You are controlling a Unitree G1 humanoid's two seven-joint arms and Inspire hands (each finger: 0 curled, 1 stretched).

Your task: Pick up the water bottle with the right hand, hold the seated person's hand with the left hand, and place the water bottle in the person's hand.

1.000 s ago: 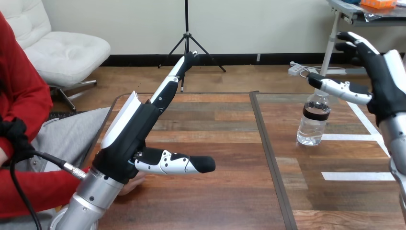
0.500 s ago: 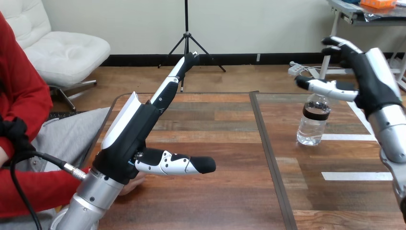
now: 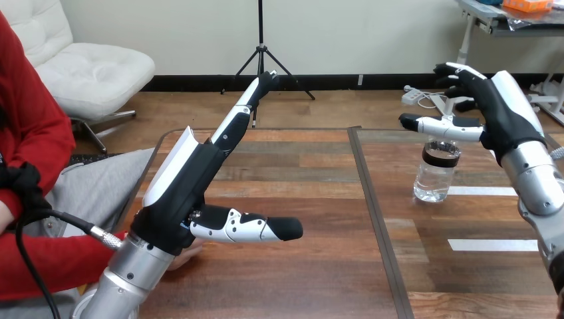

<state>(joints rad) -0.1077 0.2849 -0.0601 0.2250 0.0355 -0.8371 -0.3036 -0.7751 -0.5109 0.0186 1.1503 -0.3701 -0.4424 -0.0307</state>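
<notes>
A clear water bottle [image 3: 435,174] with a dark label band stands upright on the right half of the table. My right hand [image 3: 497,113] hovers open just to the right of its top, thumb stretched out to the left in front of the cap, not touching the bottle's body. My left hand [image 3: 193,179] is raised over the table's left part, fingers straight and pointing up and away, thumb out to the right. The person's hand [image 3: 188,254] rests on the table's left edge, mostly hidden under my left wrist; I cannot tell whether they touch.
A dark seam [image 3: 372,212] splits the wooden table [image 3: 299,272] into left and right halves. White tape lines [image 3: 492,244] mark the right half. The person's red sleeve [image 3: 46,266] lies along the left edge.
My right hand has moved left and slightly down, coming nearer to the top of the bottle. My left hand and the person's hand have stayed in place.
</notes>
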